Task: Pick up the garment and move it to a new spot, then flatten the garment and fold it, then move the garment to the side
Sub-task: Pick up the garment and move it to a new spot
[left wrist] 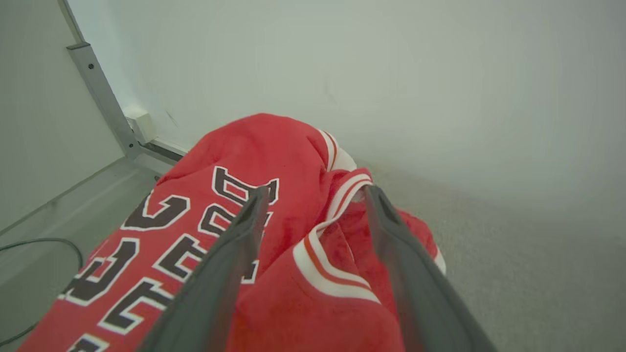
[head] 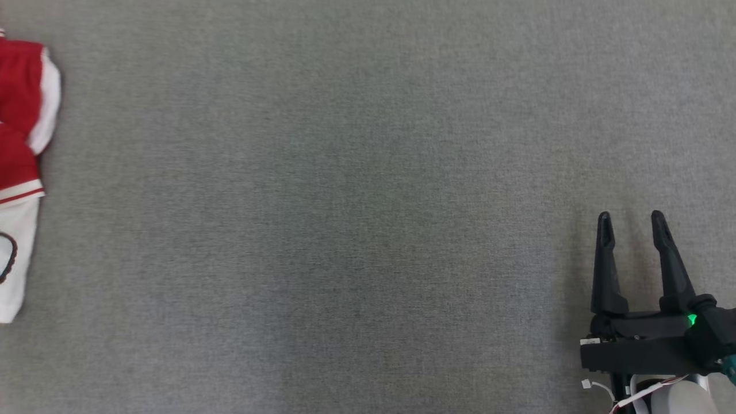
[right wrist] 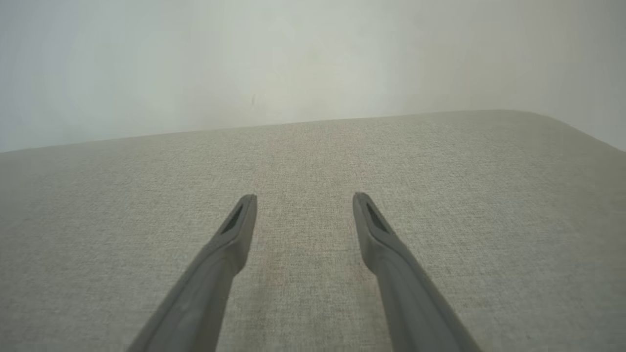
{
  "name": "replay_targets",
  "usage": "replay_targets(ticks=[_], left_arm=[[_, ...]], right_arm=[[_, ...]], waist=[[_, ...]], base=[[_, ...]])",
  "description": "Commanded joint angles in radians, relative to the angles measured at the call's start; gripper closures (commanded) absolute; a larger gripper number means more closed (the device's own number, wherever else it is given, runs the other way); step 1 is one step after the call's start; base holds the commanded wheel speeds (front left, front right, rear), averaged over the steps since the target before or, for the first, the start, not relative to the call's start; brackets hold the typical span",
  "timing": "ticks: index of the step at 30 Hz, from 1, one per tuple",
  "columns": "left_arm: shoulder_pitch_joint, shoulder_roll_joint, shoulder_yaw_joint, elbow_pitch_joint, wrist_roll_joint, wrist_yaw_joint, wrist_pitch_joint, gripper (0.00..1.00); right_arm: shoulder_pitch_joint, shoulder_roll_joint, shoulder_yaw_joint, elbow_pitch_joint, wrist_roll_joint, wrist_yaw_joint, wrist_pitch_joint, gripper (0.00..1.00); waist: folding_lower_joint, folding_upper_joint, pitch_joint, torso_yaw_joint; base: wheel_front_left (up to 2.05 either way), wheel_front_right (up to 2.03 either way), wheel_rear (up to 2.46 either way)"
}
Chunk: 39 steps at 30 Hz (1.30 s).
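The garment [head: 20, 138] is a red and white jersey with dark lettering, lying bunched at the far left edge of the grey cloth surface [head: 345, 201] in the head view. In the left wrist view the garment [left wrist: 205, 230] fills the lower half, and my left gripper [left wrist: 315, 193] stands open just above a white-and-red striped hem, fingers apart on either side of a fold. My right gripper [head: 631, 217] is open at the lower right of the head view, far from the garment. In the right wrist view the right gripper [right wrist: 304, 198] hovers over bare cloth with nothing between its fingers.
A pale wall [left wrist: 391, 73] rises behind the surface. At the left of the left wrist view stand a metal frame post [left wrist: 100, 93] and a dark cable [left wrist: 44, 242] on a lower floor beyond the surface's edge.
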Motion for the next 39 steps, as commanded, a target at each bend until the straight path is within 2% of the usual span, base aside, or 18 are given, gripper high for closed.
replay_targets(ticks=[1, 7, 12, 13, 14, 20, 27, 33, 39], left_arm=[[-0.023, 0.02, -0.008, 0.052, 0.009, 0.003, 0.037, 0.0], [-0.078, 0.04, -0.043, 0.205, 0.02, 0.022, 0.167, 0.0], [-0.105, 0.046, -0.056, 0.276, 0.022, 0.035, 0.209, 0.0], [-0.107, 0.048, -0.061, 0.283, 0.027, 0.038, 0.203, 0.58], [-0.11, 0.049, -0.064, 0.287, 0.027, 0.041, 0.19, 1.0], [-0.12, 0.034, -0.073, 0.304, 0.025, 0.032, 0.109, 1.0], [-0.155, 0.048, -0.091, 0.269, 0.028, 0.015, 0.002, 1.0], [-0.219, 0.043, -0.148, 0.172, 0.042, 0.001, -0.07, 1.0], [-0.295, 0.039, -0.207, 0.02, 0.006, 0.001, -0.075, 1.0]], right_arm=[[-0.005, -0.005, -0.006, -0.006, -0.004, -0.002, 0.0, 0.0], [-0.002, -0.01, -0.01, -0.014, -0.007, -0.002, 0.0, 0.0], [-0.003, -0.014, -0.005, -0.015, -0.007, -0.002, 0.0, 0.0], [-0.001, -0.014, -0.006, -0.014, -0.007, -0.002, 0.0, 0.0], [0.001, -0.014, -0.007, -0.014, -0.007, -0.002, 0.0, 0.0], [0.018, -0.012, -0.015, -0.002, -0.005, -0.002, 0.0, 0.0], [0.032, -0.005, -0.001, 0.021, 0.012, -0.002, 0.0, 0.0], [0.062, 0.003, 0.019, 0.049, 0.022, -0.002, 0.0, 0.0], [0.084, 0.006, 0.03, 0.072, 0.046, -0.002, 0.0, 0.0]], waist=[[-0.0002, -0.0002, 0.038, -0.032], [-0.0002, -0.0002, 0.047, -0.033], [-0.0002, -0.0002, 0.044, -0.035], [-0.0002, -0.0002, 0.043, -0.034], [-0.0002, -0.0002, 0.042, -0.033], [-0.0002, -0.0002, 0.007, -0.014], [-0.0002, -0.0002, -0.072, 0.007], [-0.0002, -0.0002, -0.163, 0.024], [-0.0002, -0.0002, -0.229, 0.012]], base=[[0.0, 0.0, 0.0], [0.0, 0.0, 0.0], [0.0, 0.0, 0.0], [0.0, 0.0, 0.0], [0.0, 0.0, 0.0], [0.0, 0.0, 0.0], [0.0, 0.0, 0.0], [0.0, 0.0, 0.0], [0.0, 0.0, 0.0]])
